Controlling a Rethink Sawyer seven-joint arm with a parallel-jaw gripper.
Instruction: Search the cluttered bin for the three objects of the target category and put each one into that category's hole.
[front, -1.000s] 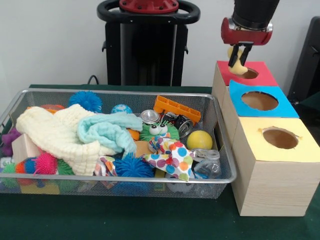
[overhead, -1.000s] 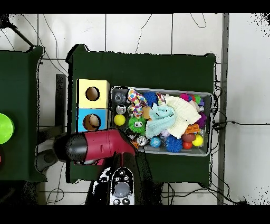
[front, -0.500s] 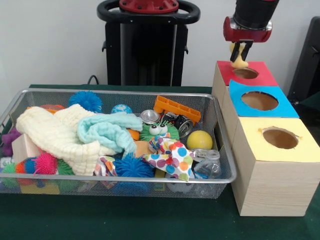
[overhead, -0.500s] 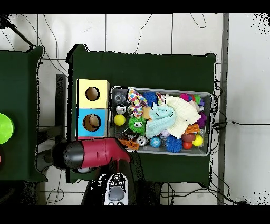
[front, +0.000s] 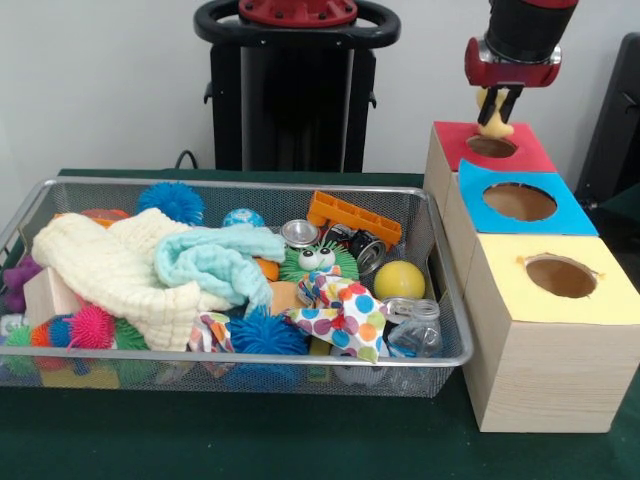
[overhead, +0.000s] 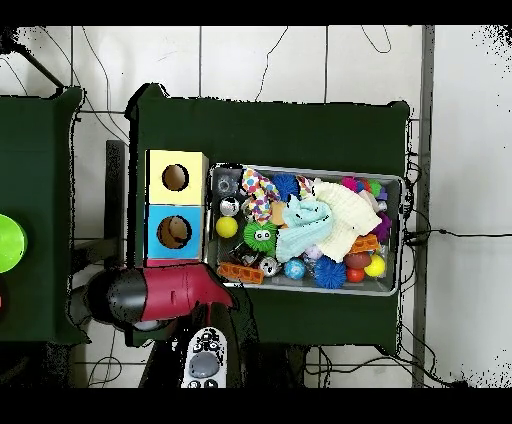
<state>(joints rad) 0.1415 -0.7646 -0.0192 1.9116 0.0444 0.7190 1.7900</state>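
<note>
My gripper (front: 497, 112) hangs just above the round hole (front: 492, 146) in the red-topped box (front: 530, 152) at the far right. It is shut on a small yellow duck figure (front: 495, 124), which shows between and below the fingers. In the overhead view only the red arm (overhead: 165, 295) shows, and it covers that box. The silver wire-mesh bin (front: 240, 186) fills the left and middle, and it also shows in the overhead view (overhead: 392, 291). I cannot pick out any other animal figure in the clutter.
A blue-topped box (front: 560, 208) and a yellow-topped box (front: 600, 300) stand in a row in front of the red one. The bin holds cream and mint cloths (front: 150, 265), spiky balls, a yellow ball (front: 399, 280), an orange toy (front: 352, 217) and a dotted cloth (front: 345, 312).
The gripper has moved right and a little up with the duck, from the red box's near-left edge to over its hole. In the overhead view the arm has swung left.
</note>
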